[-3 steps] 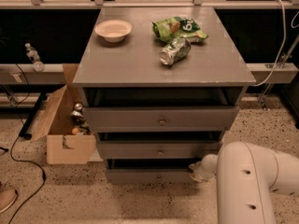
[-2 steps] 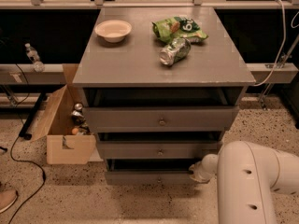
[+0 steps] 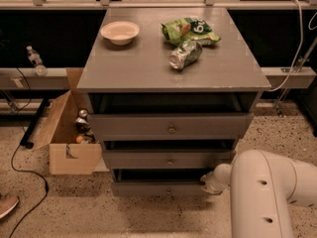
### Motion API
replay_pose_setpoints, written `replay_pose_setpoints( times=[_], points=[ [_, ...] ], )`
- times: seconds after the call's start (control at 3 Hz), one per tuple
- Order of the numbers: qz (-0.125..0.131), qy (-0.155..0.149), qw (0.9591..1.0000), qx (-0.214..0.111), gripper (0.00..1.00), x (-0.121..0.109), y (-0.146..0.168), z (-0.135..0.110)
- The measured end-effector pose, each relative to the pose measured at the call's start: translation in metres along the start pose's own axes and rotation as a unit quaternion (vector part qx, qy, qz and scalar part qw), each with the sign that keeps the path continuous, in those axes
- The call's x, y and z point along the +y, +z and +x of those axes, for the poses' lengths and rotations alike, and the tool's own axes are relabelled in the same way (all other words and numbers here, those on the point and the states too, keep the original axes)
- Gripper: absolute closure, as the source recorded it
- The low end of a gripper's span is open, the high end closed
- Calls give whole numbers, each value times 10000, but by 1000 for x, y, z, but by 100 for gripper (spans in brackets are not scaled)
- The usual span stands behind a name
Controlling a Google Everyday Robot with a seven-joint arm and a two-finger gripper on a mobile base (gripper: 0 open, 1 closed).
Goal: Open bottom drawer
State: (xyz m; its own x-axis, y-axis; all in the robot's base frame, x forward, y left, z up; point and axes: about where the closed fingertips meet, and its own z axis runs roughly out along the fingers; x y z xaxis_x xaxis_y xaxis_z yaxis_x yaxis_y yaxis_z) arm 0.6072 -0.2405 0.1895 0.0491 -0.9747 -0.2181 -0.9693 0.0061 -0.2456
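The bottom drawer (image 3: 158,188) is the lowest of three grey drawers in the cabinet. Its flat front stands a little out from the frame, with a dark gap above it. My gripper (image 3: 212,180) is at the end of the white arm (image 3: 262,192), low at the drawer's right end and against the front's right corner. The fingers poke out from the arm's wrist.
The middle drawer (image 3: 168,158) and top drawer (image 3: 171,127) also stand slightly out. On the cabinet top lie a bowl (image 3: 120,32), a green chip bag (image 3: 190,29) and a crushed can (image 3: 184,54). An open cardboard box (image 3: 69,133) stands on the floor to the left, beside a cable (image 3: 20,167).
The bottom drawer's front seems not to have moved. The arm has barely moved.
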Motion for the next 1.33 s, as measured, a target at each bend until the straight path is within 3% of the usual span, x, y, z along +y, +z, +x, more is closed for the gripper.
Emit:
replay_pose_setpoints(
  times=[0.67, 1.33],
  points=[
    [0, 0, 10000, 0, 4, 0, 0, 0],
    [-51, -13, 10000, 5, 0, 1, 3, 0]
  ],
)
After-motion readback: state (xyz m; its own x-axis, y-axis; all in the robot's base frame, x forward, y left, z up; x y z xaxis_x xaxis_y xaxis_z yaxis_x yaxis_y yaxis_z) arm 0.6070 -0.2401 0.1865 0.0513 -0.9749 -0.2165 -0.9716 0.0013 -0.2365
